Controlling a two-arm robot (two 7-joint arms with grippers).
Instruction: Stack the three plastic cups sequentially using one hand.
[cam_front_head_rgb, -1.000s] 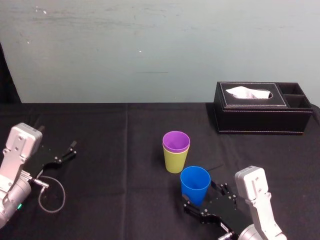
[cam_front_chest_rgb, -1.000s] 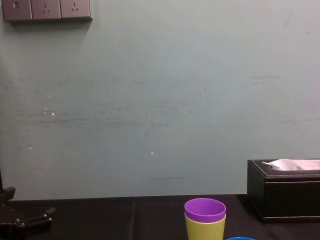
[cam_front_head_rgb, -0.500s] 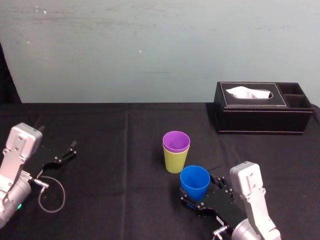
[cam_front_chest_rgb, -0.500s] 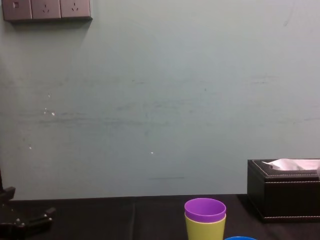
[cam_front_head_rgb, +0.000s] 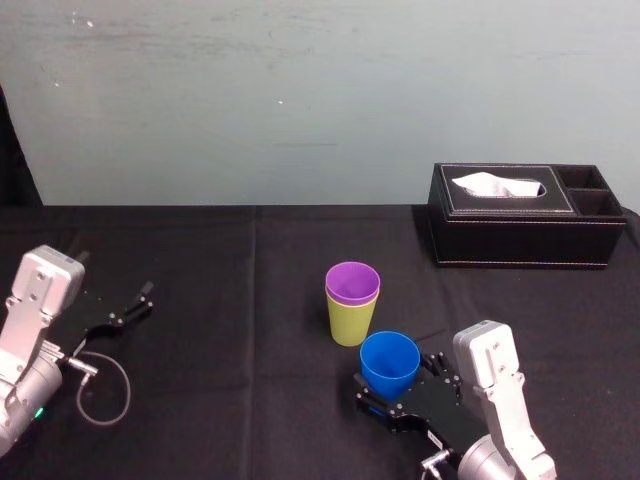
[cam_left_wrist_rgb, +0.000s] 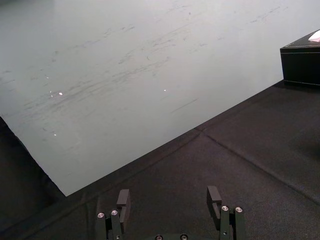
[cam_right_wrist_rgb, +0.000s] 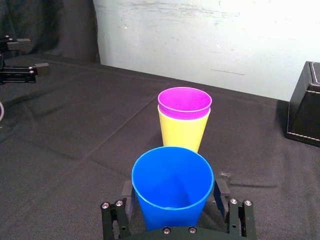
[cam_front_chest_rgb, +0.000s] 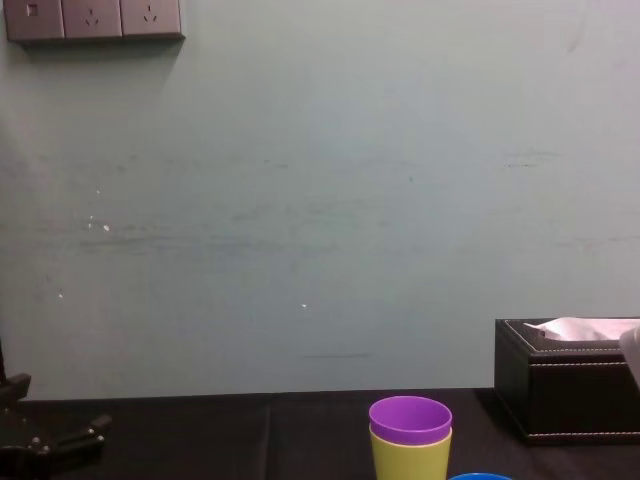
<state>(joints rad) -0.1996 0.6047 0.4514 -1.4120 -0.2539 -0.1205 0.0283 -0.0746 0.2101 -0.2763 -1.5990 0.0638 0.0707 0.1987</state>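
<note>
**Open fingers flank the blue cup (cam_right_wrist_rgb: 172, 192) next to a two-cup stack**

The two black fingers of the right gripper (cam_front_head_rgb: 400, 378) sit one on each side of the blue cup. In the right wrist view, each pad stands clear of the cup's wall low down. The cup stands upright, open end up, with nothing inside it. The gripper reaches in low from the 5 o'clock edge of the black-covered table (cam_front_head_rgb: 240, 380). Its pale grey arm link rises behind it towards the robot.

The purple cup (cam_front_head_rgb: 352, 281) is nested inside the yellow-green cup (cam_front_head_rgb: 350, 322). Its rim and a narrow band of its wall stand above the yellow-green rim. This pair stands upright near the middle of the table. The blue cup is near the pair, at about 5 o'clock from it, and there is a gap between them. From the chest camera the pair shows low and right of centre, with the blue rim just entering at the bottom edge.

A black tissue box (cam_front_head_rgb: 520, 235) with a white tissue poking out sits at about 2 o'clock from the pair, well apart, close to the pale wall.

The left gripper (cam_left_wrist_rgb: 167, 197) lies on the cloth far out at 9 o'clock from the cups. Its fingers are spread apart with nothing between them.
</note>
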